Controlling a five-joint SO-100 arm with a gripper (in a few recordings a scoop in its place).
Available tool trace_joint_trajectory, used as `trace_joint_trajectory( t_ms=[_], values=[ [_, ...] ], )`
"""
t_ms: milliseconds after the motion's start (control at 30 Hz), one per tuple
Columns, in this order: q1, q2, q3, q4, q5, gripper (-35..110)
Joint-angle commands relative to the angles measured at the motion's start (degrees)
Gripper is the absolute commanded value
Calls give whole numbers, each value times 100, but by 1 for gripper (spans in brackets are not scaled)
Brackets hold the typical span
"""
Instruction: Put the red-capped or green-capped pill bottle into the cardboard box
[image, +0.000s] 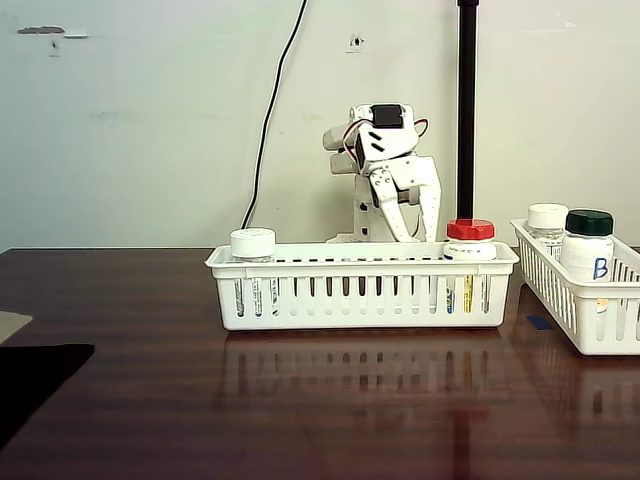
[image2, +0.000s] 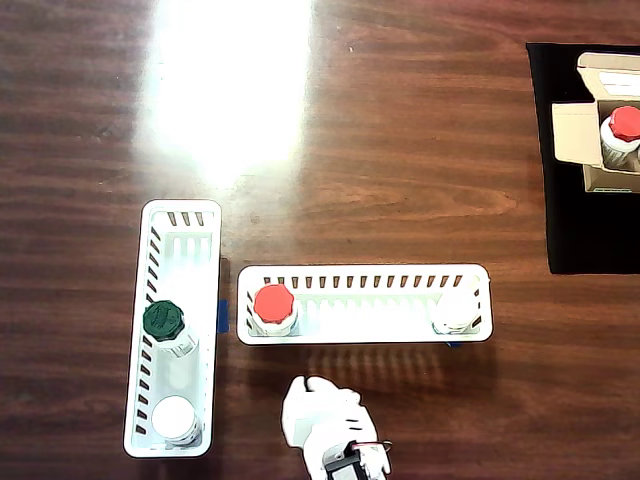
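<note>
The pill bottle with the striped label is out of view. The cardboard box (image2: 572, 135) stands open on a black mat at the overhead view's top right, with a red-capped bottle (image2: 624, 125) inside it. My gripper (image: 418, 228) hangs folded at the arm's base behind the middle basket (image: 360, 290), fingers pointing down, shut and empty. That basket (image2: 365, 270) holds another red-capped bottle (image: 470, 240) (image2: 273, 305) and a white-capped one (image: 253, 245) (image2: 455, 312). The arm (image2: 325, 425) sits at the overhead view's bottom edge.
A second white basket (image: 590, 310) (image2: 180, 212) holds a green-capped bottle marked with a blue "B" (image: 588, 250) (image2: 165, 322) and a white-capped bottle (image: 547, 220) (image2: 175, 420). The black mat (image2: 580, 230) (image: 30, 385) lies on the dark wooden table. A black pole (image: 466, 110) rises behind the arm.
</note>
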Motion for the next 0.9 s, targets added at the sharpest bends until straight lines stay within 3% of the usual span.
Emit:
trace_joint_trajectory(
  t_ms=[0,233,400,567,867],
  values=[
    [-773,431,-9,422,149,6],
    [-1195,501,-9,422,-2874,6],
    [-1178,501,-9,422,-4377,6],
    [-1178,501,-9,422,-5229,6],
    [-1178,501,-9,422,-5897,6]
  ],
)
